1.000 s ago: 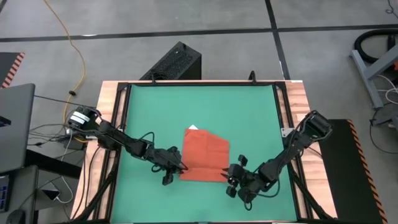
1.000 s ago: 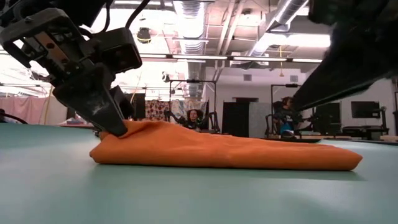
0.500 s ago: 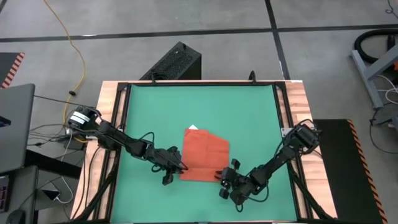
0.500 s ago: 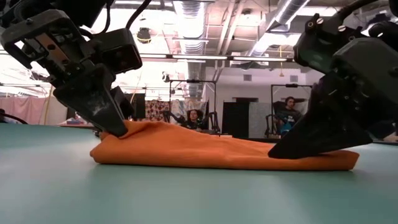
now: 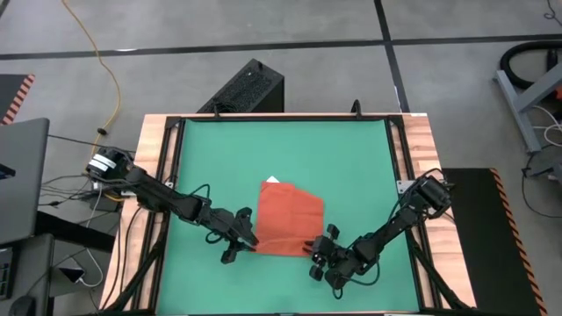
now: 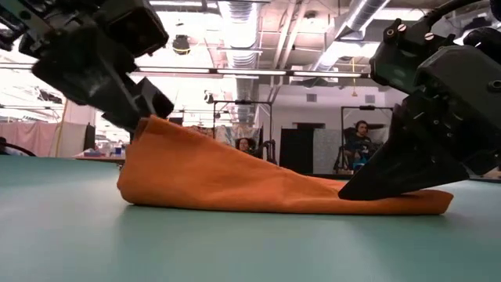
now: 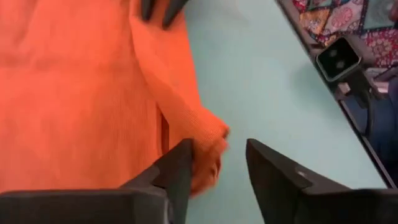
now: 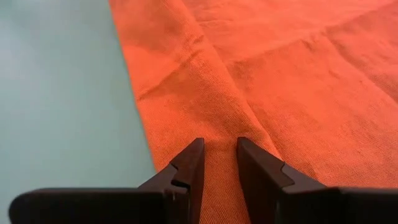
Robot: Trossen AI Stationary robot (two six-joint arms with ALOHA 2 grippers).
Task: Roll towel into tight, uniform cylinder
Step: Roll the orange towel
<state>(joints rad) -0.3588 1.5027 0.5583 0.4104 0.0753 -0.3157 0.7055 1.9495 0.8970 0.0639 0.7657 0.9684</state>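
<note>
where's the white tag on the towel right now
In the high view the white tag peeks out at the far left corner of the towel on the green mat, opposite the near edge where both grippers work.

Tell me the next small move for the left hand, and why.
Probably close the left hand on the towel corner again. Its fingers stand apart with the lifted corner loose between them, so it could slip back to the mat. The right hand presses the opposite end flat, fingers astride a fold, so the cloth should stay put.
</note>
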